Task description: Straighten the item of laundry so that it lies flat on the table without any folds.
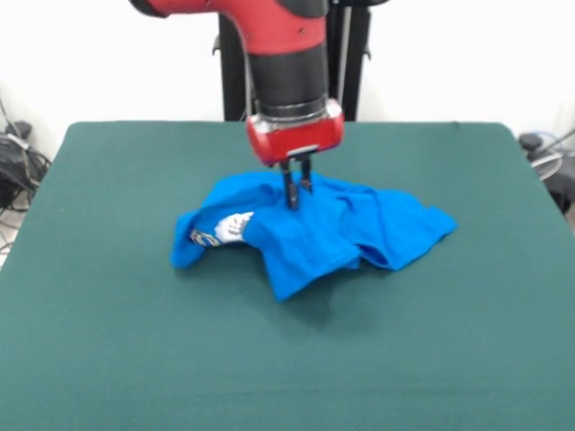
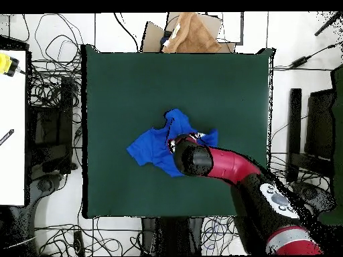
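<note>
The blue T-shirt (image 1: 314, 229) lies crumpled with several folds near the middle of the green table (image 1: 108, 341). A patch of its white print (image 1: 232, 226) shows at the left end. My gripper (image 1: 295, 196) points straight down onto the shirt's back middle. Its fingers stand close together, pinched on a raised bit of cloth. In the overhead view the shirt (image 2: 153, 146) lies a little below the middle of the table (image 2: 120, 80). There the red arm (image 2: 221, 166) covers the shirt's right part and hides the gripper.
The black pedestal (image 1: 232, 81) stands behind the table's far edge. In the overhead view a brown cloth on cardboard (image 2: 191, 33) lies just beyond the table's top edge. Cables (image 2: 57, 80) and a white desk (image 2: 12, 120) are at the left.
</note>
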Controlling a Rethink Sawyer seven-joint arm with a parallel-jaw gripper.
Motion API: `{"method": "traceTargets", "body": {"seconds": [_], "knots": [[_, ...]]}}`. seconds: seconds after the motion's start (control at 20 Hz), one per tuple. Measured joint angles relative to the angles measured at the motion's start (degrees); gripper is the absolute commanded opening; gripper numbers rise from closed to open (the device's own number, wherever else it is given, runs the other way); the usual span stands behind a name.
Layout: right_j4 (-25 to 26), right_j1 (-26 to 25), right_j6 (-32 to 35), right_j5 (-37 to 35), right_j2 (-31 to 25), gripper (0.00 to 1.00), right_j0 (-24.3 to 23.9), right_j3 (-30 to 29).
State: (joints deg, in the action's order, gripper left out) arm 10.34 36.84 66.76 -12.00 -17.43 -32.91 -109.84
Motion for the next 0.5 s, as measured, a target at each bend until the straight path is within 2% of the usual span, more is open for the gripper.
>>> {"method": "traceTargets", "body": {"seconds": [0.5], "knots": [[-8.12, 6.84, 0.0, -6.95, -0.02, 0.0, 8.4, 2.09]]}}
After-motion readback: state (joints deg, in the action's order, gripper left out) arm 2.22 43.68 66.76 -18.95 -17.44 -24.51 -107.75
